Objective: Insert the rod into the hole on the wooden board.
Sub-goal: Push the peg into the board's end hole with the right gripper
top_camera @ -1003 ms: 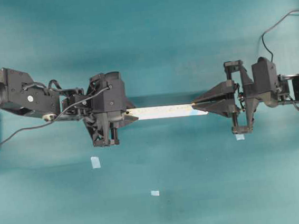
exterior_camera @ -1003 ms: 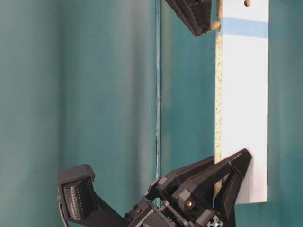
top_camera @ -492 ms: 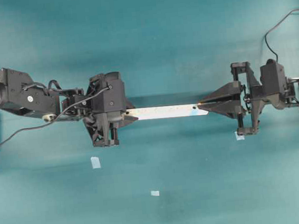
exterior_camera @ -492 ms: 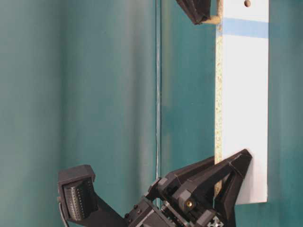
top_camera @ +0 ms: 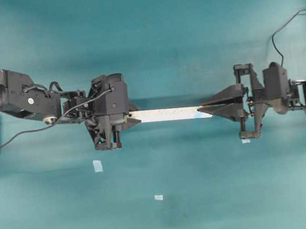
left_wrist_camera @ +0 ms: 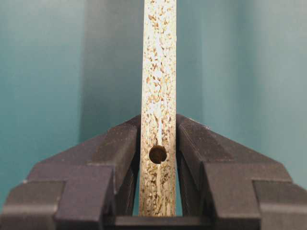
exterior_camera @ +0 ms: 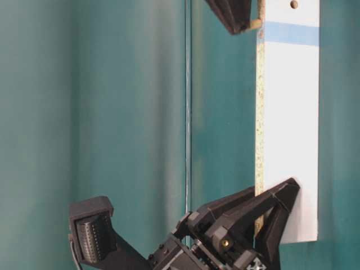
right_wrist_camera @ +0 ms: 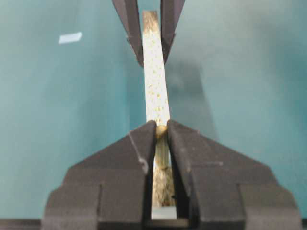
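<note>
Board: wooden board (top_camera: 166, 114) held edge-up above the tabletop (top_camera: 150, 33), left hand (left_wrist_camera: 158, 158) clamped on one end beside the unmarked hole (left_wrist_camera: 158, 154).
Rod: rod (right_wrist_camera: 161, 129) pinched in the closed right hand (right_wrist_camera: 161, 132), tip at the speckled face near the blue-marked end.
Change: right hand drew back toward its own side half a second ago, then came in again; rod tip sits about where it was a second ago.
Meaning: likely a re-aim; rod not yet seated in the marked hole, which is in view.
</note>
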`<state>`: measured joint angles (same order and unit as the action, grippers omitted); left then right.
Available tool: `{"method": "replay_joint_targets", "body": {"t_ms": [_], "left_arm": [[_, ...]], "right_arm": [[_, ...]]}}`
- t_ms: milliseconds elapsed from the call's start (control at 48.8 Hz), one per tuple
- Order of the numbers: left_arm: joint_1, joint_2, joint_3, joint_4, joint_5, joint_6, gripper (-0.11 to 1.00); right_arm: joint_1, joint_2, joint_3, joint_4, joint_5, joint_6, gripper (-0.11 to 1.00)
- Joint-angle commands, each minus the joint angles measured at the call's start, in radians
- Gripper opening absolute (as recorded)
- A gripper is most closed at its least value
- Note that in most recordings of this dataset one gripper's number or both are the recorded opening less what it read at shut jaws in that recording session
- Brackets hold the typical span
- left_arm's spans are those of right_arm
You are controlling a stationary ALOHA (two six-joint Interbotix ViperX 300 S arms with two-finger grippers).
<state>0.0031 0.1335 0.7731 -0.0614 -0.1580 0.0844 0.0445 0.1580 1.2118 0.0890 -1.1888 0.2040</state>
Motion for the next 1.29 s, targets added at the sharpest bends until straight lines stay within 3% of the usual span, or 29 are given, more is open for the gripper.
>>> {"method": "replay_joint_targets", "body": {"t_ms": [0,184,1270], "left_arm": [[-0.002,-0.014,0.0,0.002,0.005,-0.002,0.32],[-0.002,-0.014,0.0,0.002,0.005,-0.002,0.32],[-0.002,-0.014,-0.002,0.002,0.003,-0.003,0.32]], "right_arm": [[0.003,-0.012,-0.025,0.02,-0.031,-0.008,0.1],[0.003,-0.026,-0.025,0.043,-0.06,-0.02,0.1],[0.018,0.02,-0.038,0.043,-0.092,-0.021,0.1]]}}
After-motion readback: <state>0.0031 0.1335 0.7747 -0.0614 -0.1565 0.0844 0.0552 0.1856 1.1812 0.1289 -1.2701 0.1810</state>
